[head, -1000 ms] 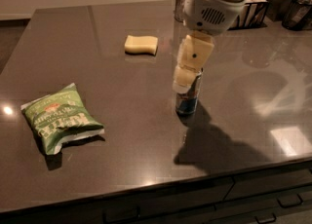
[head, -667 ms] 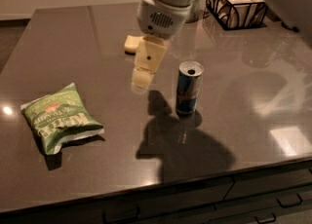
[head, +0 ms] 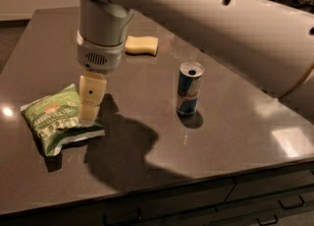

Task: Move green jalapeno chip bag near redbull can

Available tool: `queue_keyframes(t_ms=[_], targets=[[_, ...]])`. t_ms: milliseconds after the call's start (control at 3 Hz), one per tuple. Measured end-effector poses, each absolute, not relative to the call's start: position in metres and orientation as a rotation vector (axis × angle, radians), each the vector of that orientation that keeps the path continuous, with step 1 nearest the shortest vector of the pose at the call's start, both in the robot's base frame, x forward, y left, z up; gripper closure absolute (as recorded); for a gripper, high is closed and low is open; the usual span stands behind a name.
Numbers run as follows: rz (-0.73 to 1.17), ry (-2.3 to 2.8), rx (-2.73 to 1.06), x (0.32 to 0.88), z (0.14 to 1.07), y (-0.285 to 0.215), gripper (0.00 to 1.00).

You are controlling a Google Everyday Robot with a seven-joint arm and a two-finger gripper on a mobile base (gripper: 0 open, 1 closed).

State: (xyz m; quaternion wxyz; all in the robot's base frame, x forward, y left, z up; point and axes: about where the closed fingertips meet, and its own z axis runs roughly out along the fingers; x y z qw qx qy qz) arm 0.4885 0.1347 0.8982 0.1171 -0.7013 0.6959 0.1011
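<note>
I have the gripper [head: 88, 116] hanging over the right edge of the green jalapeno chip bag [head: 51, 119], which lies flat at the near left of the countertop [head: 230, 141], well apart from the upright redbull can [head: 189, 90] to its right. I cannot tell from this angle whether the claw is wide or narrow. To grasp well I would shift slightly left over the bag's puffed body, come straight down and pinch a firm fold of film. Then I would carry it low and set it beside the can without nudging it, since a slim can likely tips easily.
</note>
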Motion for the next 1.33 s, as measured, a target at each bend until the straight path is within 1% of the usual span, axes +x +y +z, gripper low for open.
queue_keyframes(t_ms=[333, 667, 1000, 1333], targets=[[0.307, 2.014, -2.114, 0.478, 0.869, 0.158, 0.0], [0.306, 2.006, -2.157, 0.471, 0.849, 0.17, 0.0], [0.291, 2.009, -2.186, 0.467, 0.839, 0.178, 0.2], [0.273, 2.019, -2.184, 0.469, 0.84, 0.178, 0.43]])
